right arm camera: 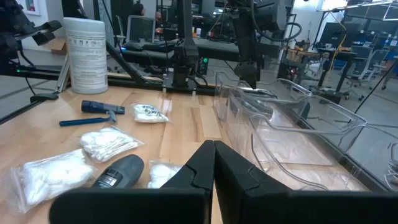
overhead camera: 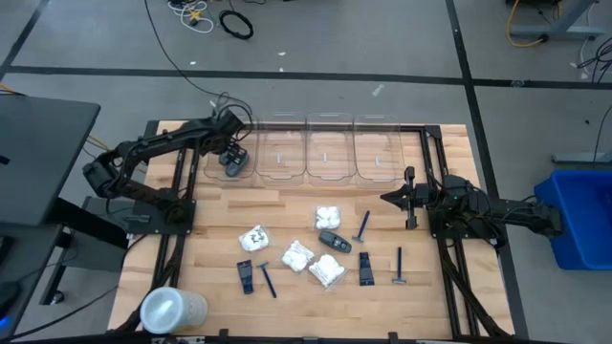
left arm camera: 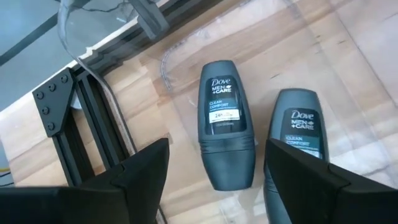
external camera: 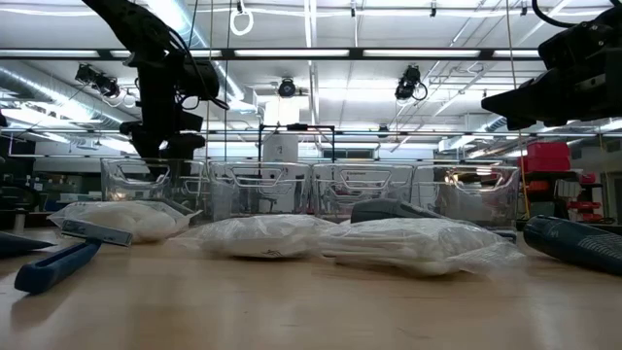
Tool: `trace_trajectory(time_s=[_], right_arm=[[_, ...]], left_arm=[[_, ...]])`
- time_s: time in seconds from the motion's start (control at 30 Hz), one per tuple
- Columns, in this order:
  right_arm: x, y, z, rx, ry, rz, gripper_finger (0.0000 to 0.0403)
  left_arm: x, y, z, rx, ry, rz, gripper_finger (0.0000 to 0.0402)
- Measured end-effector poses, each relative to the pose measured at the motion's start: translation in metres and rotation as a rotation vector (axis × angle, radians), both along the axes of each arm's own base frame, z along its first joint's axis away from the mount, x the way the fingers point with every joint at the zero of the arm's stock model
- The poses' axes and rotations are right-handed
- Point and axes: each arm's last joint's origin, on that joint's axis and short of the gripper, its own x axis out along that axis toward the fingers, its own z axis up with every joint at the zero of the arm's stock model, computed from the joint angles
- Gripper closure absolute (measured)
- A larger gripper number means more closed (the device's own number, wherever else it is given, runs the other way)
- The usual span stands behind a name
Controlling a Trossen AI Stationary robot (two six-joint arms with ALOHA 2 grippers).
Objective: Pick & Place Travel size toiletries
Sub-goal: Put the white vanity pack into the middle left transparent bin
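Left gripper (overhead camera: 234, 158) over the leftmost clear bin (overhead camera: 232, 143); right gripper (overhead camera: 390, 198) idle, clear of the work.

You have the left gripper's fingers (left arm camera: 144, 168) spread apart and holding nothing, poised above the leftmost bin, in which two dark grey deodorant cases (left arm camera: 225, 134) lie side by side on the floor of the bin, neither touched by a finger. Your right gripper hangs above the counter (overhead camera: 287, 205) near the right-hand bins, its fingers pressed together and empty. The remaining toiletries lie loose on the counter in front of the bin row: white packets (overhead camera: 297, 255), one further dark case (overhead camera: 332, 240), small black tubes (overhead camera: 246, 276) and thin blue razors (overhead camera: 400, 266), all well apart from both grippers. A large translucent round container (overhead camera: 172, 311) stands at the counter's near left corner.
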Motion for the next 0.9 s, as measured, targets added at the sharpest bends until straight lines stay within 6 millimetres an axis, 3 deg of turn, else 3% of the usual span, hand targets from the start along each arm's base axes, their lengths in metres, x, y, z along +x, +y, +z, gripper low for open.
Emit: trace_trajectory(time_s=[0.47,0.9], right_arm=[[0.0,0.0,0.0,0.0,0.0,-0.001,0.0389],[0.0,0.0,0.0,0.0,0.0,0.0,0.0389]], left_arm=[[-0.001,-0.04,0.042,0.106,-0.189,-0.105,0.013],[0.007,-0.068,0.053,0.122,-0.254,-0.225,0.013]])
